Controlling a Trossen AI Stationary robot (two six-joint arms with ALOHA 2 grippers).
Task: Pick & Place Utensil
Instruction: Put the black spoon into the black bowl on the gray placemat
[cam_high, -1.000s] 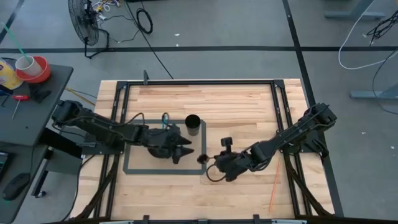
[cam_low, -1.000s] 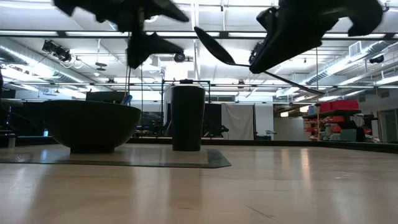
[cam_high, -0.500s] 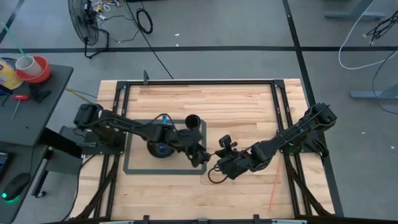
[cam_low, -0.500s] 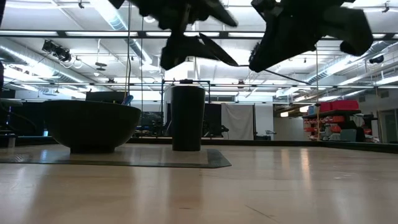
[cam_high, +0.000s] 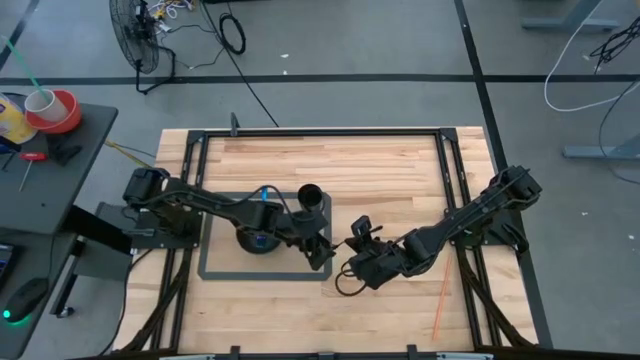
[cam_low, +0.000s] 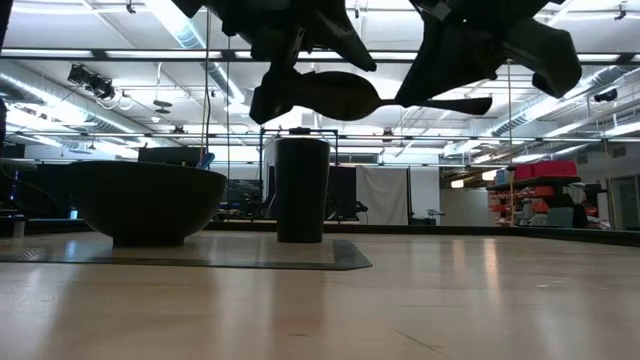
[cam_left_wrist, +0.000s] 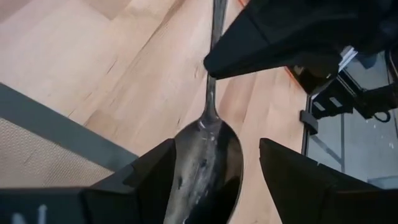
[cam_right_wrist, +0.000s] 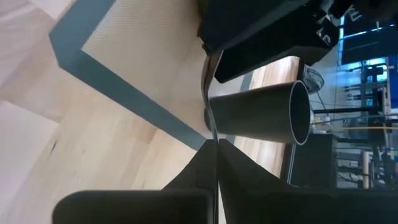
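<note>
A metal spoon hangs in the air, about level, above the mat's right edge. My right gripper is shut on its handle. My left gripper is open, with one finger on each side of the spoon's bowl. I cannot tell whether those fingers touch the bowl. A dark cup stands upright on a grey mat. A dark bowl also sits on the mat and is mostly under my left arm in the high view. My right gripper pinches the spoon's handle between its two fingers. It comes slanting down from the table's right, with the fingers lying along the handle. The spoon is lifted clear and roughly level, its bowl end pointing left between my left gripper's fingers.
The cup stands just beyond the two grippers, toward the far edge. Bare wooden table top lies to the right and toward the near edge. A thin orange stick lies near the right front corner. Black frame rails border the table.
My left gripper has moved from above the bowl toward the table's right, to the spoon, and now straddles the spoon's bowl. The spoon, slanted a second ago, has tipped to about level in my right gripper, which has stayed nearly in place.
</note>
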